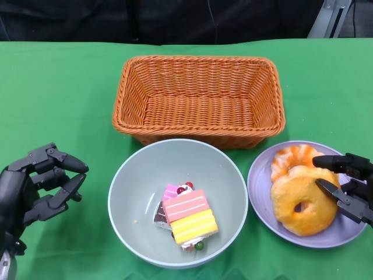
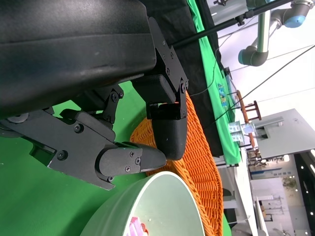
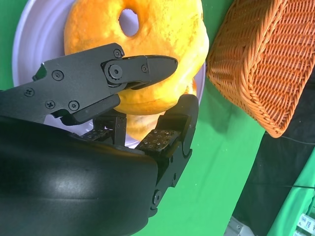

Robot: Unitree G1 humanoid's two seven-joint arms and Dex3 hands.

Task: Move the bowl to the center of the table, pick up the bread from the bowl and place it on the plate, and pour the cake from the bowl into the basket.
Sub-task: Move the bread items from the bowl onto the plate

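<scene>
Bread [image 1: 303, 195] lies on the plate [image 1: 259, 192] right of the bowl [image 1: 125, 192], right hand [image 1: 348, 185] fingers apart around it holding nothing, so next the right hand likely opens wider to clear it, while the shut, empty left hand [image 1: 35, 184] stays still.

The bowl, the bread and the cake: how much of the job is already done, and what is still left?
Done: the bowl sits near the table's middle, in front of the basket, and the bread lies on the plate. In hand: the right hand is at the bread, fingers over it; whether it grips is unclear. Left: the cake is in the bowl, the basket empty, the left hand shut beside the bowl.
</scene>
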